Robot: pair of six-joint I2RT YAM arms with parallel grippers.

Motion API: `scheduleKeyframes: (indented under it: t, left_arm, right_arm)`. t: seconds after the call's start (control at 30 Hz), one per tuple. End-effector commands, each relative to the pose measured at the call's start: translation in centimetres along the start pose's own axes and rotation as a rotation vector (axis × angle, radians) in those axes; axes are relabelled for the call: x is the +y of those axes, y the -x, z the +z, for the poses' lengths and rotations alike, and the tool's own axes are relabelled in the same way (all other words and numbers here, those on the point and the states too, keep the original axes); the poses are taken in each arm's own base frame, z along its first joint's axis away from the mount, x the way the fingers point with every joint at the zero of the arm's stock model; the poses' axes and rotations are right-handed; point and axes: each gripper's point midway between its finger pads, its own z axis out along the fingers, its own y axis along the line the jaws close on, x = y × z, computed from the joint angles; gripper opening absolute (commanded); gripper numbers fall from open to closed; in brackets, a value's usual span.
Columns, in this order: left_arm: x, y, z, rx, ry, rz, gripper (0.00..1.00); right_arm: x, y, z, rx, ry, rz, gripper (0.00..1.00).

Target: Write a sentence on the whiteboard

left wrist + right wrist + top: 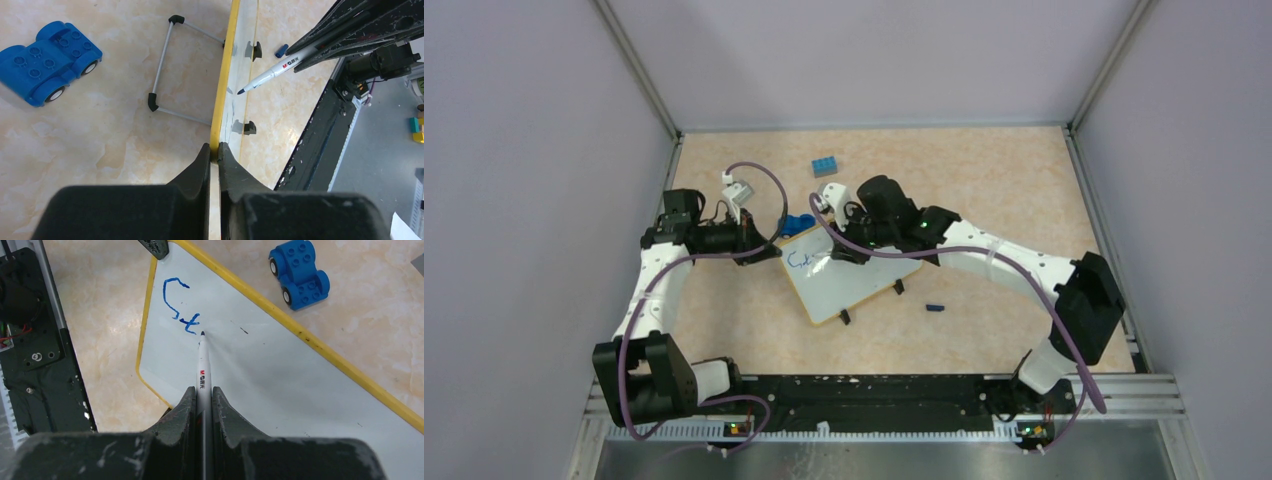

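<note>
Left gripper (214, 149) on whiteboard (224, 75) edge

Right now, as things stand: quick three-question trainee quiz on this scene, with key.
1. True or false: the left gripper is shut on the yellow rim of the small white rectangular whiteboard.
2. The right gripper holds: A) slim white marker pen, B) eraser, C) nothing.
3. Is the blue wheeled plastic toy block on the board or off it?
Key: 1 true; 2 A; 3 off it, on the beige tabletop beside the rim.
</note>
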Motion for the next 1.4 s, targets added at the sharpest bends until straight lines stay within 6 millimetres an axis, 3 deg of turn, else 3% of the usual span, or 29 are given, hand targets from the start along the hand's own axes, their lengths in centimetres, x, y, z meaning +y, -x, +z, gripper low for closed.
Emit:
scheduleKeyframes:
  t: [0.0, 0.43, 1.37]
  left_arm:
    - [-0.4, 0.0, 0.0, -0.003, -0.008, 0.022, 0.00]
    - [-0.3, 0.0, 0.0, 0.000, -0.006, 0.017, 0.00]
    - [-0.3, -0.1, 0.1, 0.000, -0.006, 0.021, 0.00]
  right_arm:
    - [-1.2, 0.7, 0.2, -0.030, -0.037, -0.013, 0.00]
    - [-2.6, 0.8, -0.8, -0.030, -0.077, -0.010, 0.00]
    - [-2.5, 2.4, 0.1, -0.069, -0.064, 0.001, 0.00]
